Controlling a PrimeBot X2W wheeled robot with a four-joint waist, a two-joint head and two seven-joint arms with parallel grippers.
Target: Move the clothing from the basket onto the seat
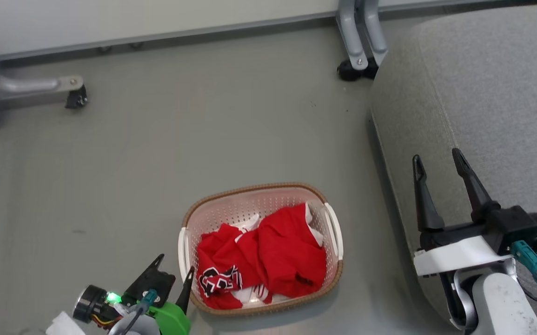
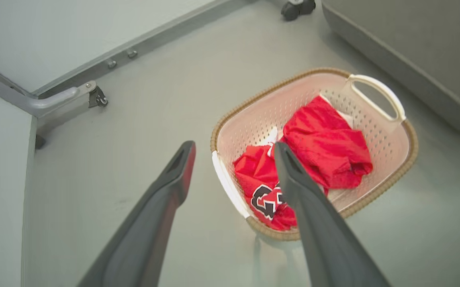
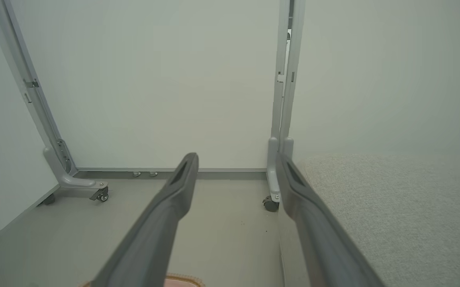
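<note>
While the clothing (image 1: 263, 256) is lying bunched inside the basket (image 1: 249, 190) on the floor, the left gripper (image 1: 175, 262) is hovering at the basket's near-left corner, fingers spread and holding nothing. For a clean pick it is best aiming at the raised red fold and pinching deep, clear of the basket's edge. The right gripper (image 1: 436, 155) is hanging open and empty at the edge of the seat (image 1: 496, 93).

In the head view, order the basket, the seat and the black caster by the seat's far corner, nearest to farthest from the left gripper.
From the left gripper:
1. basket, close beside it on its right.
2. seat, across the floor to the right.
3. black caster, far ahead by the wall.
</note>
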